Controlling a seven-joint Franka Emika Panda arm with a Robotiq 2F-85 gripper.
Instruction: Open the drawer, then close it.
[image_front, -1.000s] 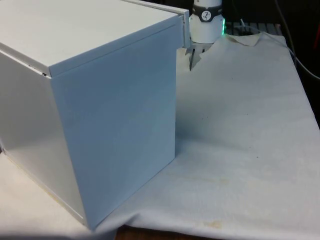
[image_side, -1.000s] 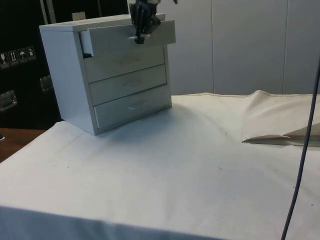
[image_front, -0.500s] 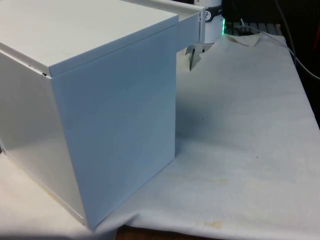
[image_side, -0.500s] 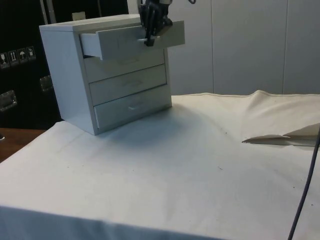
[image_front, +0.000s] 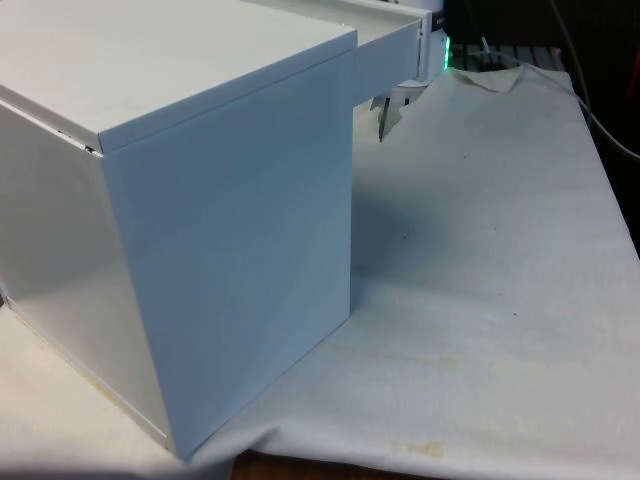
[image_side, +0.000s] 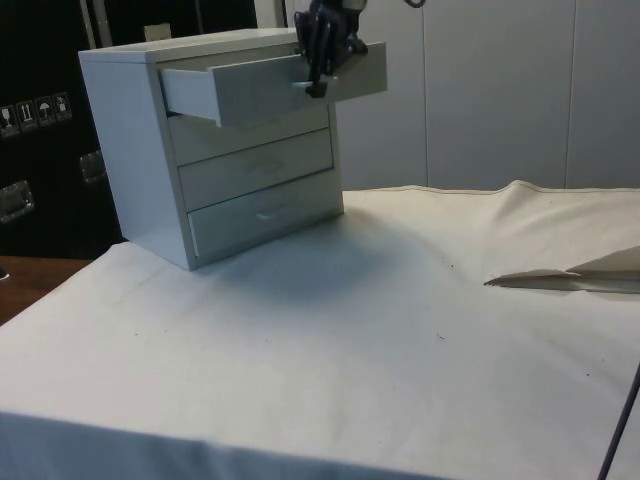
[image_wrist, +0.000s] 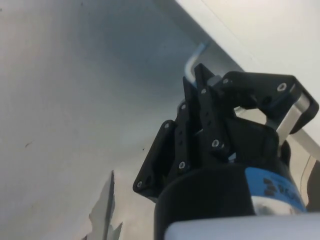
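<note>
Side view: a white chest of drawers (image_side: 160, 150) is standing at the frame's upper left on the cloth (image_side: 380, 330), its top drawer (image_side: 270, 85) sticking well out. The black gripper (image_side: 318, 88) is pinching the drawer's metal handle (image_wrist: 195, 57).

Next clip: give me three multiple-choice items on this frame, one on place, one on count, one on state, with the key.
1. Where is the hand?
A. at the top drawer's handle
B. at the bottom drawer
C. on the cloth

2. How many drawers does the chest of drawers show?
A. two
B. four
C. five

3. The top drawer is:
A. shut flush
B. pulled partly out
C. lying on the table

Key: 1 A, the side view shows the hand at the top drawer's front, and the wrist view shows it shut on the handle. 2 B, four fronts are stacked. 3 B, its front stands out past the three below.
</note>
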